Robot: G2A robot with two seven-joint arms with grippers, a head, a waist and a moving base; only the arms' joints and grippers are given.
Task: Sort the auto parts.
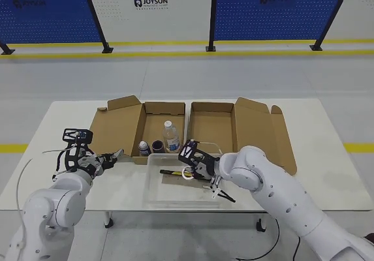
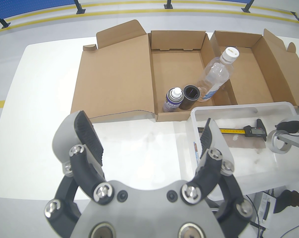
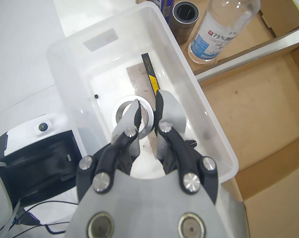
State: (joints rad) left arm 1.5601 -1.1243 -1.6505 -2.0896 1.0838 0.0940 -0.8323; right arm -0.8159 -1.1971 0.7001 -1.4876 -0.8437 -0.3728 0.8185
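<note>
The silver metal ring (image 3: 146, 115) is held above the clear plastic bin (image 3: 72, 50), which stands at the surface's (image 2: 40, 80) near edge, about midway along it. The right gripper (image 3: 147, 99) is raised over the bin. Its jaws are narrow and pinch the ring's wall, one inside the bore and one outside. That hold probably suits a low, broad ring better than spanning its full width.

Below the ring lies a digital caliper with a yellow-and-black beam (image 2: 253, 131). It rests across a flat brownish plate (image 2: 243, 142) on the bin floor, and a tiny black speck (image 3: 96, 96) lies apart from them.

Behind the bin, toward the surface's middle, two open brown cardboard boxes stand side by side. In the left cardboard box (image 2: 175, 40), three things stand upright close together in a row along the near side:
- a blue spray can with a white nozzle (image 2: 173, 100)
- a dark hollow metal cylinder (image 2: 189, 97)
- a clear plastic bottle with a white cap (image 2: 215, 77)

This grouping suggests that box collects one class of item. The right cardboard box (image 2: 251, 75), closest to the right arm, looks like the likely home for the ring.

The left gripper (image 2: 143, 121) hangs over the surface's near-left part, just beside the bin's end, with its jaws wide apart and holding nothing. It appears to be keeping clear of the bin.

The count is one ring, one caliper, one plate, one speck, one bin, two boxes, one can, one cylinder and one bottle.
</note>
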